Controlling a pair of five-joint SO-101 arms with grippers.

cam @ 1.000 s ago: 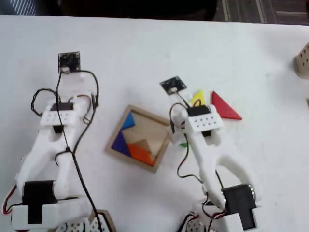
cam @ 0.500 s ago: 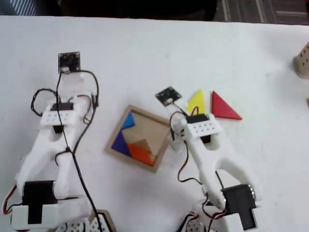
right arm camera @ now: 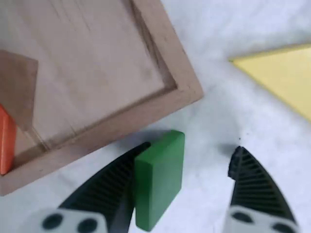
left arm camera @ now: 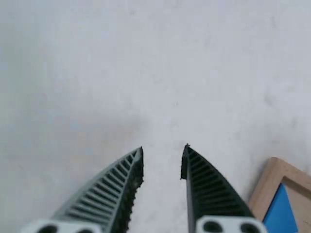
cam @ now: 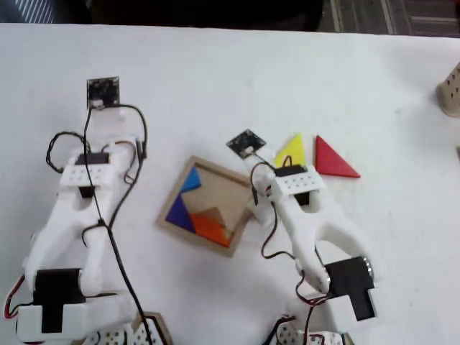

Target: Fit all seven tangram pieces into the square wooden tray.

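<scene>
The tray [cam: 224, 172] sits on the bench [cam: 215, 79] between the two arms, likely so either can reach it. A blue piece [cam: 190, 180] and an orange piece [cam: 210, 227] already fill its left and near sides, leaving the far-right part bare for what remains. The green piece [right arm camera: 158, 177] lies on the bench just beside the tray's right rim, with the yellow triangle [cam: 291, 149] and red triangle [cam: 332, 159] farther right. The right pincer [right arm camera: 192, 148] straddles the green piece, spread wide. One finger touches its side and the other stands clear, so I judge it is not yet gripped. The left pincer [left arm camera: 163, 149] hangs over bare bench left of the tray, slightly parted and holding nothing.
</scene>
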